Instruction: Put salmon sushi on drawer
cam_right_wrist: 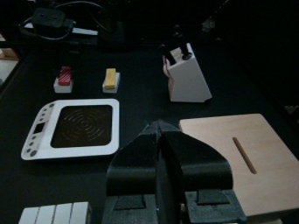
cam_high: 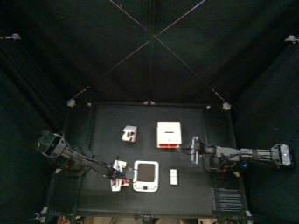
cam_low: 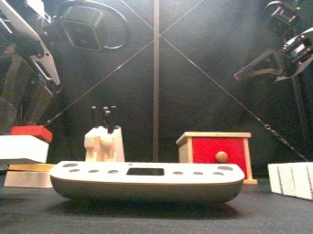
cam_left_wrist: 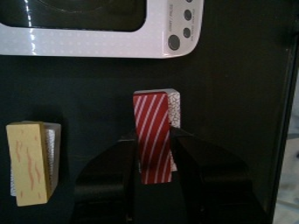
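The salmon sushi (cam_left_wrist: 155,109), white with a red-striped top, sits between the jaws of my left gripper (cam_left_wrist: 155,147), which is shut on it at the table's front left (cam_high: 115,171). In the front view the sushi (cam_low: 27,144) shows just above the small yellow block (cam_low: 22,174). It also shows in the right wrist view (cam_right_wrist: 63,80). The drawer (cam_high: 170,133), a boxy unit with a red front (cam_low: 215,155), stands at mid-table, apart from the sushi. My right gripper (cam_right_wrist: 170,144) is shut and empty, hovering by the drawer's pale top (cam_right_wrist: 239,149).
A flat white rounded induction cooktop lies at the front centre, beside the left gripper. A knife block (cam_high: 128,133) stands left of the drawer. The yellow block (cam_left_wrist: 31,162) lies next to the sushi. Small white pieces (cam_high: 174,178) lie right of the cooktop.
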Controlling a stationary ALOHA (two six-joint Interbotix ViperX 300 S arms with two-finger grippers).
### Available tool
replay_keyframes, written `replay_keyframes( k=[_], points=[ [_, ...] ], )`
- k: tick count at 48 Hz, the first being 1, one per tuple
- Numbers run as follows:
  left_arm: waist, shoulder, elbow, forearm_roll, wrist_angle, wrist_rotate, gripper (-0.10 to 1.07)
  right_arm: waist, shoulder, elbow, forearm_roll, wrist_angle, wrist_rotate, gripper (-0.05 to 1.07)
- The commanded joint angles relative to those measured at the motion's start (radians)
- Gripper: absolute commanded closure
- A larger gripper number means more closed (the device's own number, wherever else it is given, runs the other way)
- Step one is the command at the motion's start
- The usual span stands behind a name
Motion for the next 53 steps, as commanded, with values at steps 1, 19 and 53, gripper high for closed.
replay_keyframes(
  k=[1, 19, 53],
  points=[
    [0.008, -0.018, -0.038, 0.000, -0.003, -0.002, 0.44, -0.002, 0.008, -0.012, 0.002, -0.005, 0.000, 1.02],
    [0.057, 0.021, -0.183, 0.005, 0.181, -0.002, 0.45, -0.002, 0.008, -0.014, 0.000, -0.005, 0.000, 1.02],
    [0.288, 0.071, -0.503, 0.150, 0.291, 0.002, 0.45, -0.003, 0.008, -0.012, -0.003, -0.005, 0.000, 1.02]
  ],
)
